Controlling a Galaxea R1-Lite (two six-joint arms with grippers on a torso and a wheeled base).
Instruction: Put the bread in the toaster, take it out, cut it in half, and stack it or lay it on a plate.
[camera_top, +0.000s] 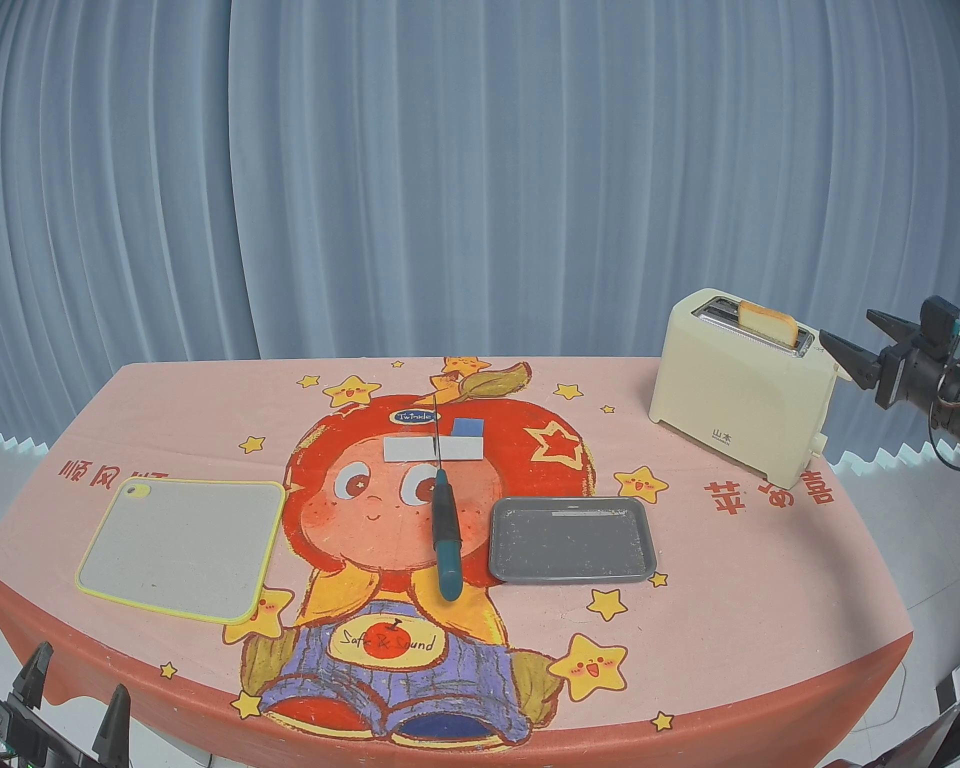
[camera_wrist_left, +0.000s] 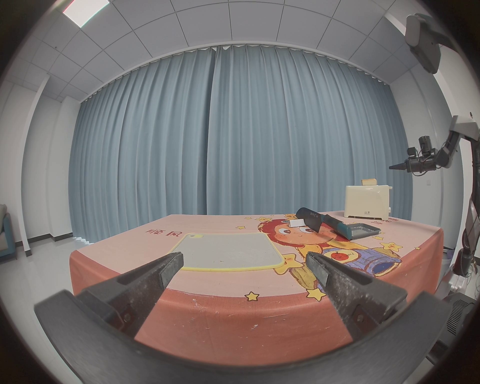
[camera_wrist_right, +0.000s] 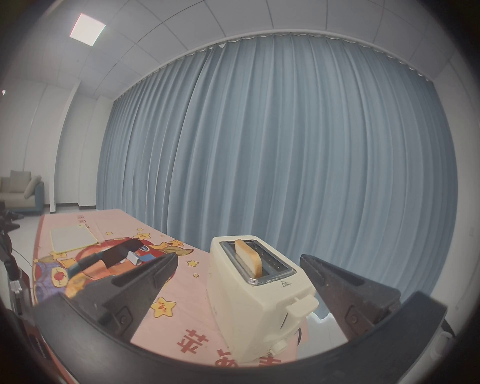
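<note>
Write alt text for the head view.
Bread stands in a cream toaster at far right, with the open right tool just to its right. On the cartoon tablecloth lie a board at left, a knife in the middle and a grey tray beside the knife.

bread (camera_top: 768, 323) in toaster (camera_top: 740, 400), knife (camera_top: 447, 540) — beside tray (camera_top: 570, 540)

You've got a cream toaster (camera_top: 740, 385) with golden-tan bread (camera_top: 768, 322). Left of the toaster: grey plate (camera_top: 570, 545), teal-handled knife (camera_top: 447, 545), white board (camera_top: 180, 545) edged yellow-green. Cloth (camera_top: 750, 600) is pink, red cartoon girl, yellow stars. Curtain (camera_top: 480, 170) blue-grey.
</note>
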